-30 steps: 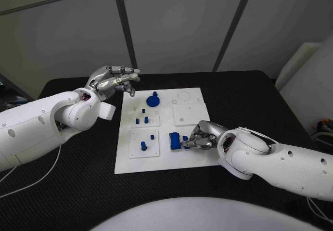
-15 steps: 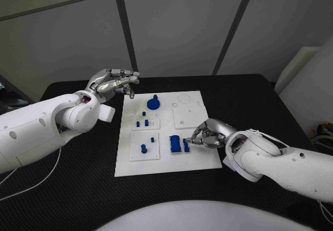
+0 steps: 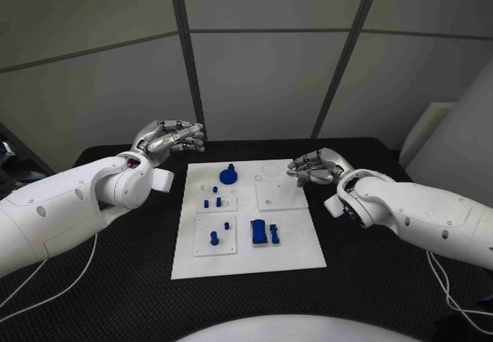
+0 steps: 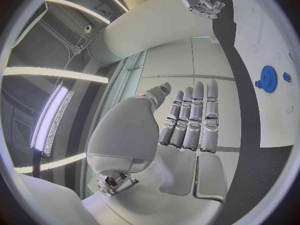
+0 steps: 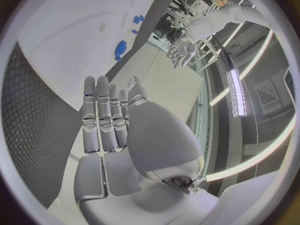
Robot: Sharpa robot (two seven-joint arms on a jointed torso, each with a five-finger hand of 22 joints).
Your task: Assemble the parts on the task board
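right hand lifted off task board, now over its far corner (empty)

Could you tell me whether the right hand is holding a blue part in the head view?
No, the right hand holds nothing, hanging over the task board's far right corner with fingers apart.

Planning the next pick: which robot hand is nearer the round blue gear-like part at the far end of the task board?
Left. The left robot hand is beyond the blue gear part, off its left; the right robot hand hovers over the task board's far right corner, farther off.
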